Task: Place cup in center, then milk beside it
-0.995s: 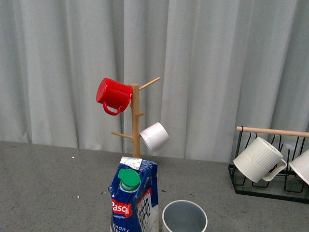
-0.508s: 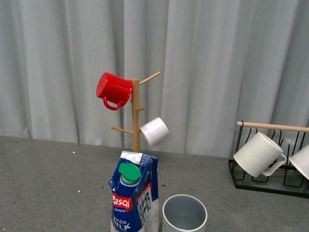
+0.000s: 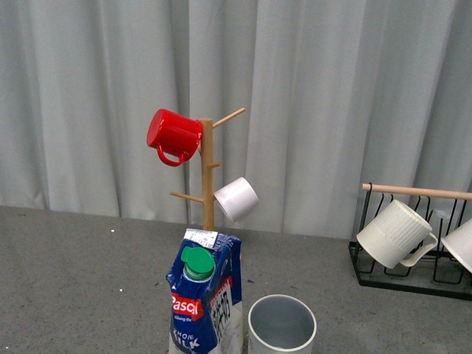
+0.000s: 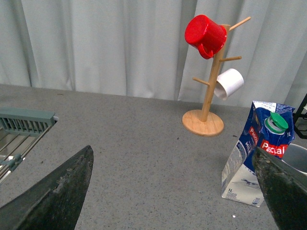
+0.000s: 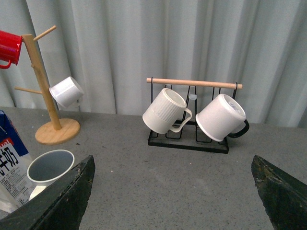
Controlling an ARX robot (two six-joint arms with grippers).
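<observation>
Since the last frame our left gripper has opened; the view, which shifted a second ago, has settled. Our left gripper (image 4: 172,191) and right gripper (image 5: 172,191) both hang spread wide over the table (image 3: 74,280), holding nothing, their dark fingers (image 4: 57,191) just at the edges of the wrist views. The milk (image 3: 205,299) stands upright just beside the cup (image 3: 282,324), the cup on the right; behind them stands the mug tree (image 3: 207,173) with a red mug (image 3: 174,139) and a white cup (image 3: 236,199), and to the right a rack (image 3: 413,243) with two white mugs (image 5: 165,111).
</observation>
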